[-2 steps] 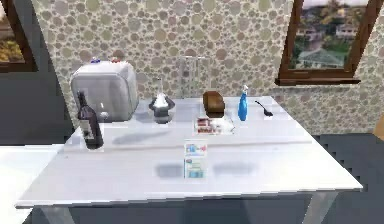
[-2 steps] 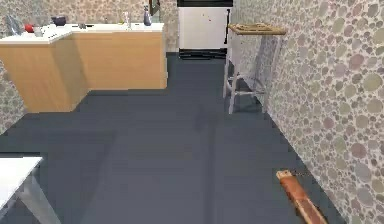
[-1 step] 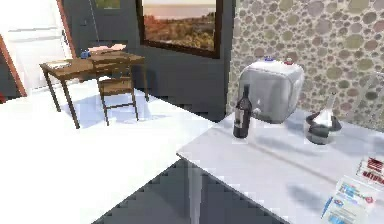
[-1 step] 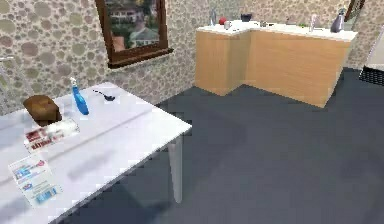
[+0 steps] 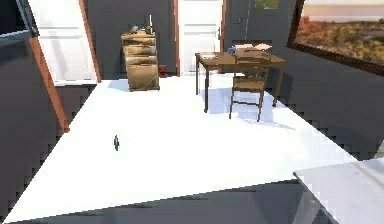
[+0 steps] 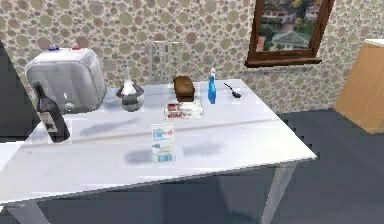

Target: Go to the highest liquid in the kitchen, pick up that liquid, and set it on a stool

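White smooth tabletop (image 6: 250,140) bears dark glass bottle (image 6: 50,115), slim blue bottle (image 6: 213,87); pincer state untellable.

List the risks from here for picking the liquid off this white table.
1. Wrong target: the dark bottle and the blue bottle could both pass as the liquid, and they stand far apart on the white table.
2. Crowding: the blue bottle stands close between the bread loaf and a dark utensil, so a reach may knock either one.
3. Placement: the wooden chair might be mistaken for a stool.
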You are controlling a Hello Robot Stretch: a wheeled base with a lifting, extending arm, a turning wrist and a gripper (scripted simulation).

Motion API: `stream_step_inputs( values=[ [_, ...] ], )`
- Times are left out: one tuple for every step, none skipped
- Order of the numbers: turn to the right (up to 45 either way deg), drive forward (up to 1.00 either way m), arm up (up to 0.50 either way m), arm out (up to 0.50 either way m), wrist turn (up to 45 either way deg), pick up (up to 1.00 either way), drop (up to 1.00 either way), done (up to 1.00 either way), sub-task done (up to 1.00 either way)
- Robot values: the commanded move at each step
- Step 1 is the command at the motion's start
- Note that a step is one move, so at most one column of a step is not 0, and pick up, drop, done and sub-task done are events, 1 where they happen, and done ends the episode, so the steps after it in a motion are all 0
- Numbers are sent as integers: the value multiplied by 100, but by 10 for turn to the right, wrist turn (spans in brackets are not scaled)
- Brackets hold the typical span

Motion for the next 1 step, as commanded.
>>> stream_step_inputs(
  values=[
    [0,0,50,0,0,0,0,0,0]
  ],
)
